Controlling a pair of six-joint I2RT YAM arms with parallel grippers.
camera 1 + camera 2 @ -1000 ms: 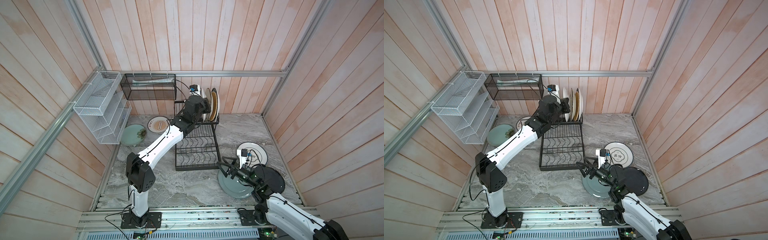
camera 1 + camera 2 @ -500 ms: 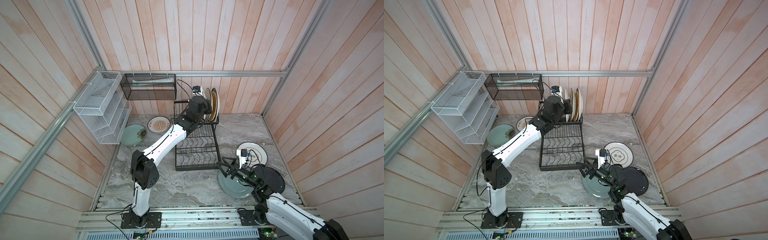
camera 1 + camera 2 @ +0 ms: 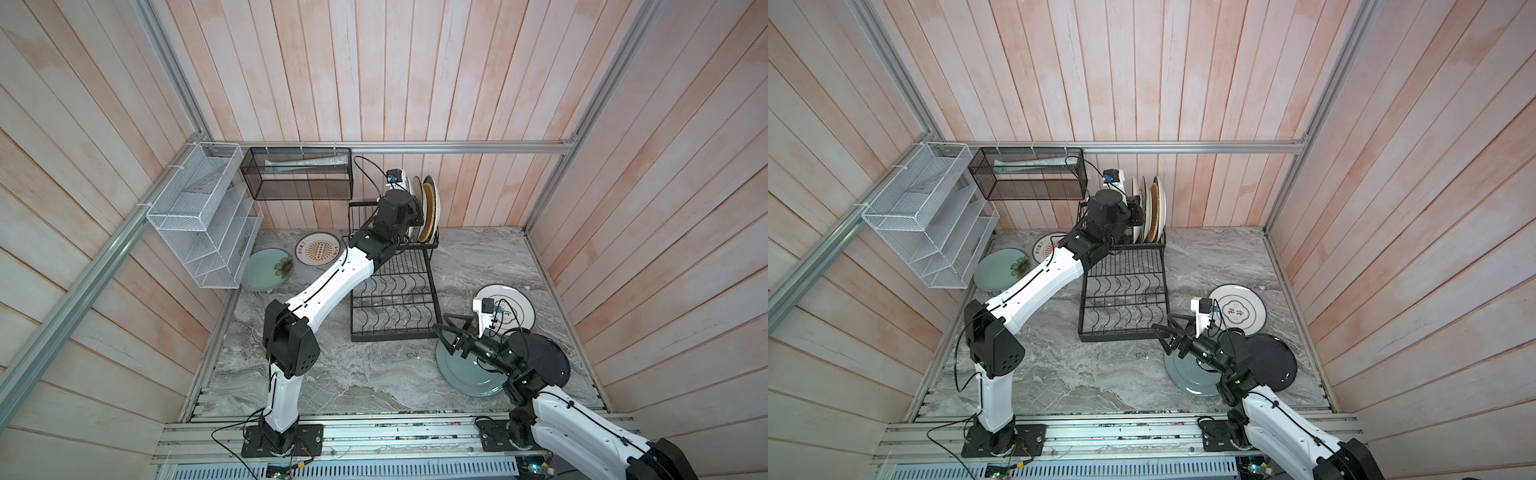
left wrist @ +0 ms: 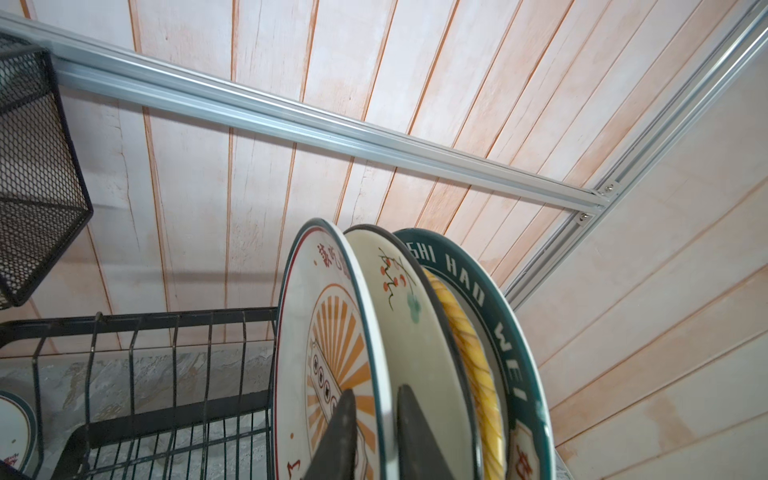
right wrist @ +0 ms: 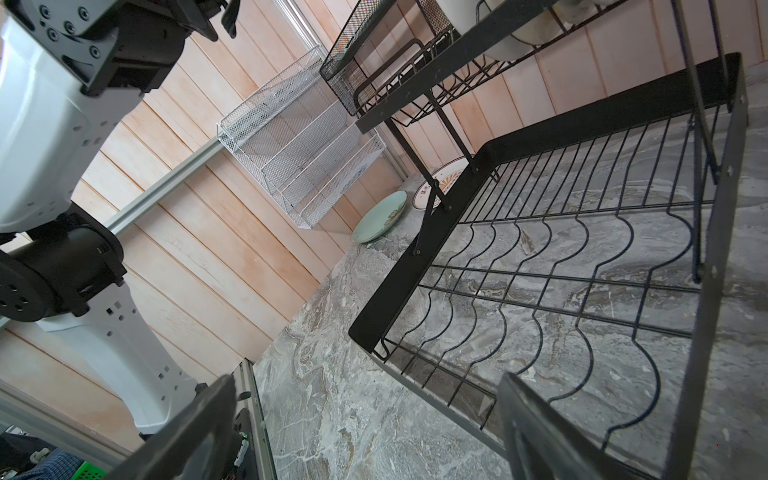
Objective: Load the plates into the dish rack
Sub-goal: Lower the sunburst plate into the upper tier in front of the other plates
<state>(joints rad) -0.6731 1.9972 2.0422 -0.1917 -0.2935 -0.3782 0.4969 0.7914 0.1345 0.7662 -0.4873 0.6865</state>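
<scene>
Left arm has swung its elbow in toward the rack since a second ago, and the left gripper (image 4: pixel 376 388) has loosened; its jaws were tight on the sunburst plate (image 4: pixel 332 353) and now stand a little apart either side of that rim, with a sliver of gap showing. Right arm hasn't budged at all.

That plate stands upright in the raised tier of the dish rack (image 3: pixel 390 334), hard against the cream floral plate (image 4: pixel 411 316); behind that come the yellow woven plate (image 4: pixel 478 299) and the one with the dark green lettered rim; so 4 are racked, with bare slot bars beside them.

Clutter-wise: the left forearm lies across the rack's left edge in both top views; a black mesh basket (image 3: pixel 299 178) hangs on the back wall just beside the upper tier; a white mesh organizer (image 3: pixel 199 232) sits on the left wall.

5 plates lie flat on the marble table (image 3: pixel 353 374): a second sunburst plate (image 3: pixel 318 249) and the pale green plate (image 3: pixel 266 270) back left; the black-ringed plate (image 3: pixel 505 307), black plate (image 3: pixel 540 361) and grey-blue plate (image 3: pixel 465 374) front right, the black one overlapping the grey-blue.

The right gripper (image 3: pixel 440 321) hovers wide open, gripping nothing, at the rack's near right corner.
</scene>
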